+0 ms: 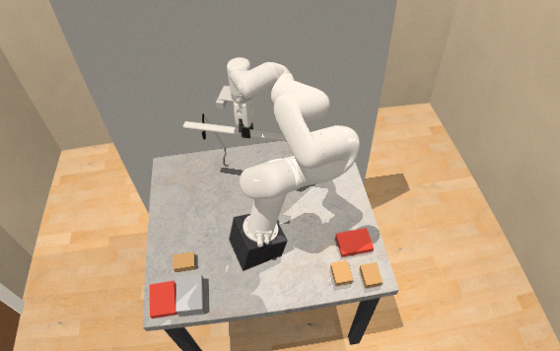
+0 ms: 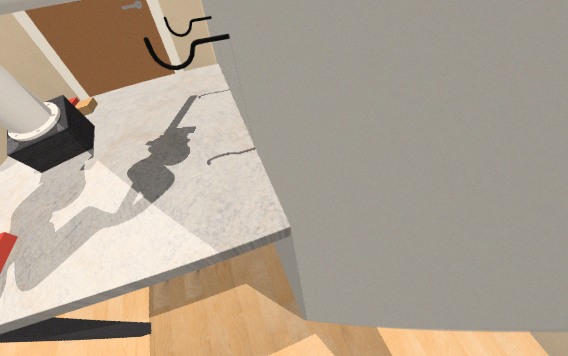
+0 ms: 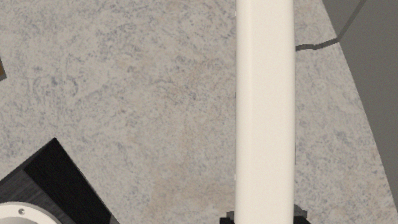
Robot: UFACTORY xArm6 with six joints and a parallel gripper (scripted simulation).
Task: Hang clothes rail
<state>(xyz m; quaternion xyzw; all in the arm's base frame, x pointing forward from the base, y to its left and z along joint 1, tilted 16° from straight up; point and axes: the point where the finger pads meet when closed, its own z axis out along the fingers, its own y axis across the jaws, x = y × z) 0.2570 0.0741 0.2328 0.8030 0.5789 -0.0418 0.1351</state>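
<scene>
Arm: my white arm [image 1: 296, 128] rises from its black base [image 1: 246, 256] and reaches toward the grey wall panel [image 1: 148, 74].
Gripper: the gripper [image 1: 243, 129] points down, its fingers pinching the clothes rail.
Clothes rail: the pale clothes rail [image 1: 209, 127] hangs level in the air above the far edge of the surface, close in front of the wall; in my wrist view it runs as a straight white bar [image 3: 265, 110] from top to bottom.
Hooks: two black wall hooks [image 2: 175, 55] jut from the panel's edge in the exterior view; from the top I cannot tell whether the rail touches them.
Surface: the marbled surface [image 1: 197, 207] carries red blocks [image 1: 354, 242], tan blocks [image 1: 184, 261] and a grey block [image 1: 189, 294] along its near side, well apart from the rail.
</scene>
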